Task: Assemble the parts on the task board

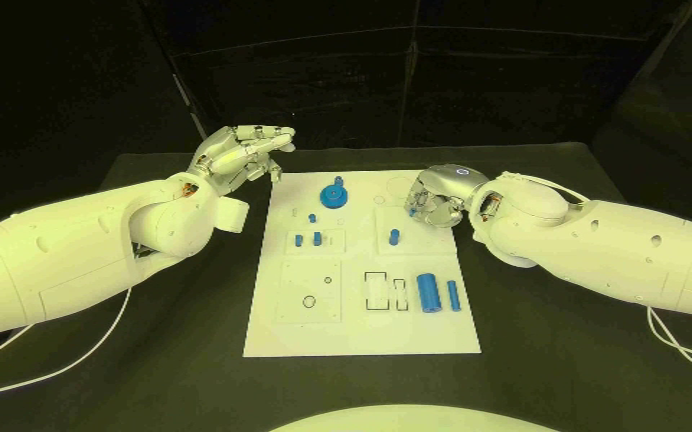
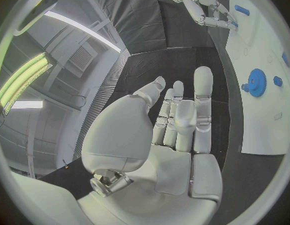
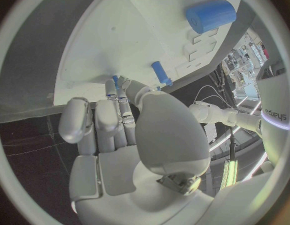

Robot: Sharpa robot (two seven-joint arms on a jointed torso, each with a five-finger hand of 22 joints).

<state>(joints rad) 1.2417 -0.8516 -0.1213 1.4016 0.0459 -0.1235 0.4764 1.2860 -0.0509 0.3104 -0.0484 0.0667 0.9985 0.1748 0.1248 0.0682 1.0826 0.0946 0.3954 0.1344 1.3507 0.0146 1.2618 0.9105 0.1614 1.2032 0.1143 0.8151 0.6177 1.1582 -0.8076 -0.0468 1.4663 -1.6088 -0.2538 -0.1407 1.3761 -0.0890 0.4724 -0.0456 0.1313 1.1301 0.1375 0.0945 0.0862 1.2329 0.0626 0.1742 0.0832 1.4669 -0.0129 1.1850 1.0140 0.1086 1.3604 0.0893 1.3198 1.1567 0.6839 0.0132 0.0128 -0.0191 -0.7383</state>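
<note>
The silver left hand (image 1: 245, 155) hovers over the black surface (image 1: 173, 352) just off the far-left corner of the white rectangular task board (image 1: 361, 337), fingers apart and holding nothing. The silver right hand (image 1: 437, 197) sits over the board's far-right part, fingers curled; whether it holds anything cannot be told. A blue toothed gear (image 1: 335, 196), small blue pegs (image 1: 307, 239) and a blue cylinder (image 1: 428, 292) are on the board.

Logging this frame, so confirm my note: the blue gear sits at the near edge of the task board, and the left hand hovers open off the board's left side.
Wrong on the gear. The blue gear sits near the far edge of the task board, as the head view shows. The left hand does hover open off the board's left side.
</note>
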